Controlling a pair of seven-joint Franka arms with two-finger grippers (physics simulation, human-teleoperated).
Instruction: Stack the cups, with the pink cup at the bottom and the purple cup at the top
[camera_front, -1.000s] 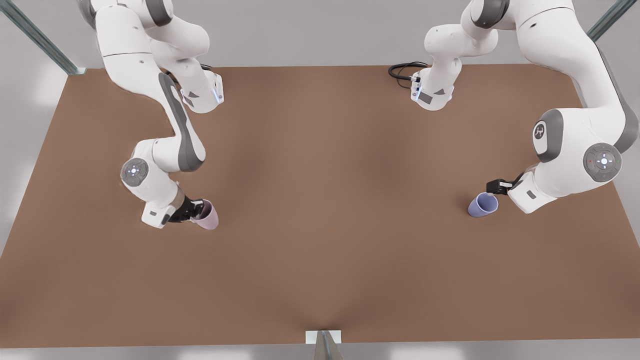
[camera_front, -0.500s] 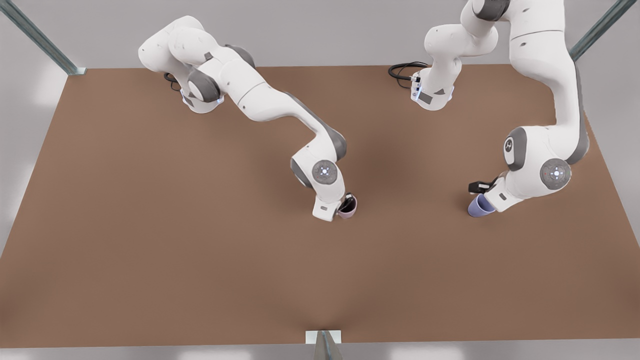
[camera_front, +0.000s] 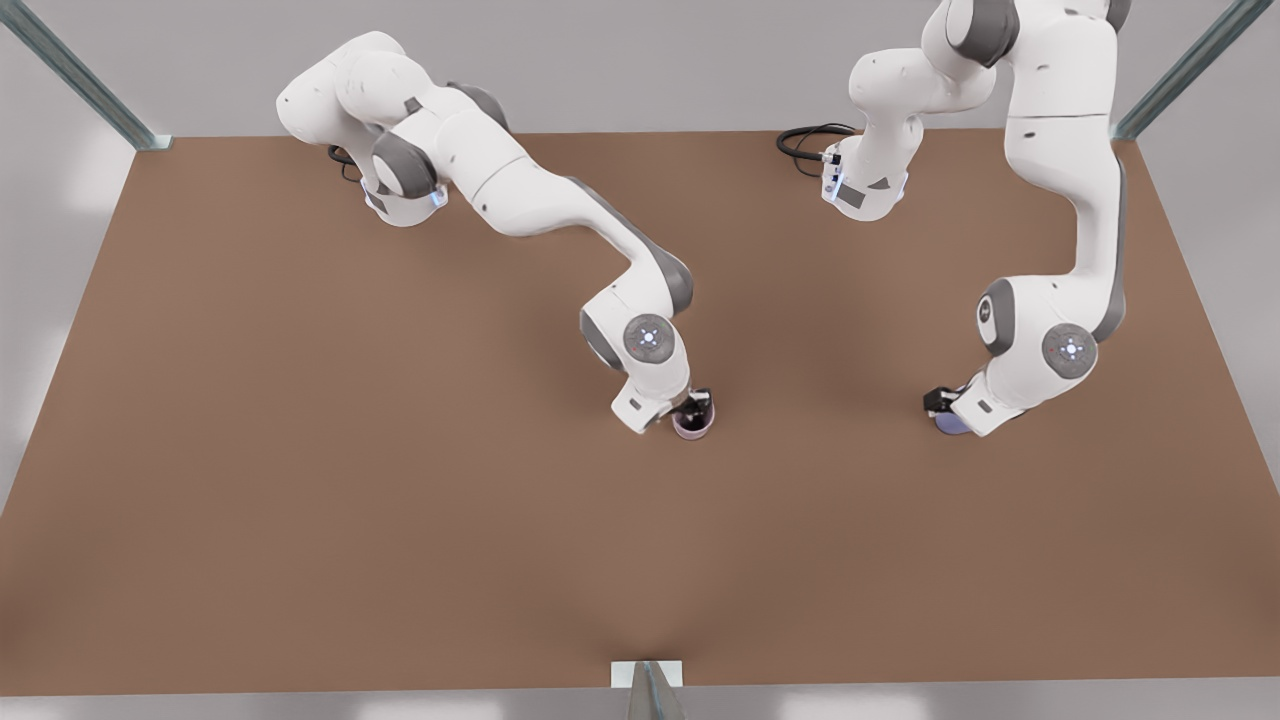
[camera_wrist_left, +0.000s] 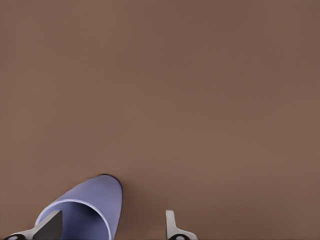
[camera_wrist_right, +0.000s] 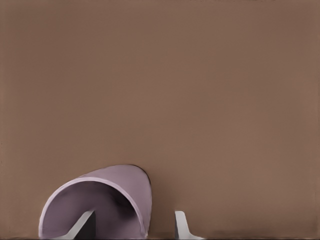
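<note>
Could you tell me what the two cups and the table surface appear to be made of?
The pink cup and the purple cup both look like matte plastic or glazeless ceramic: thin even walls, uniform colour, no gloss or highlights; the render leaves it open. The table looks like a flat brown board, perhaps fibreboard or cardboard-like laminate: smooth, grainless, with only soft shading.

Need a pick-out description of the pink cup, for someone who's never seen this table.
Start at the brown table in the front view and find the arm reaching to its middle. At that arm's tip, the right tool has one finger inside the pink cup and one outside its wall. It is pale mauve-pink; the other cup, the purple cup, is bluish lavender and sits under the left tool toward the front view's right.
</note>
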